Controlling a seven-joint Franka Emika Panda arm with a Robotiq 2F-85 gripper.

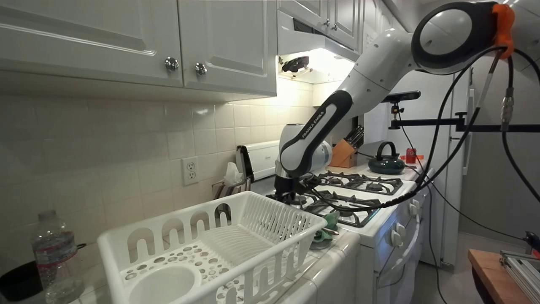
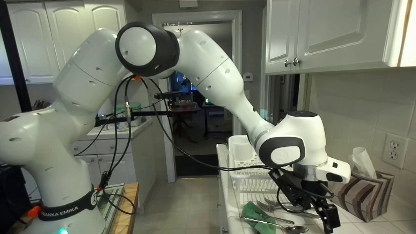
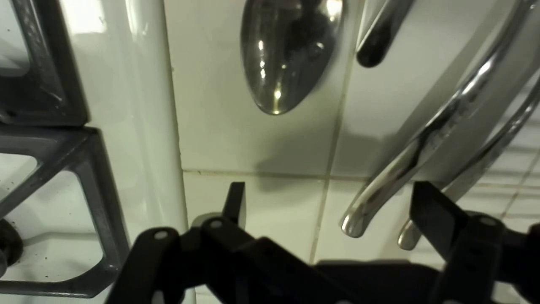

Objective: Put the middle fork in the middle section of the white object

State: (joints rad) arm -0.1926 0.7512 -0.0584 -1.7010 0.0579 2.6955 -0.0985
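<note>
The hand (image 3: 331, 207) is held spread above the table (image 3: 219, 135); the middle fork (image 2: 268, 207) is laid between a green cloth (image 2: 265, 228) and the white rack (image 1: 232, 242), tines toward the table's front edge, its handle's end seen between the fingertips (image 3: 235, 200) in the wrist view

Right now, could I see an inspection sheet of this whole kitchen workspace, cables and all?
Surface: tiled counter, pale, with shadows falling across it.
Job's things: the middle fork lies on the counter, outside the white dish rack.
Clutter: spoon, its handle across a green cloth; striped tissue box on the counter; plastic bottle beside the rack.
Tool: open, holding nothing, above the counter.
Cables: black cables hang in a loop between the robot arm and its tool.
Surroundings: stove beside the counter; kettle beyond it; white cupboards higher up.
</note>
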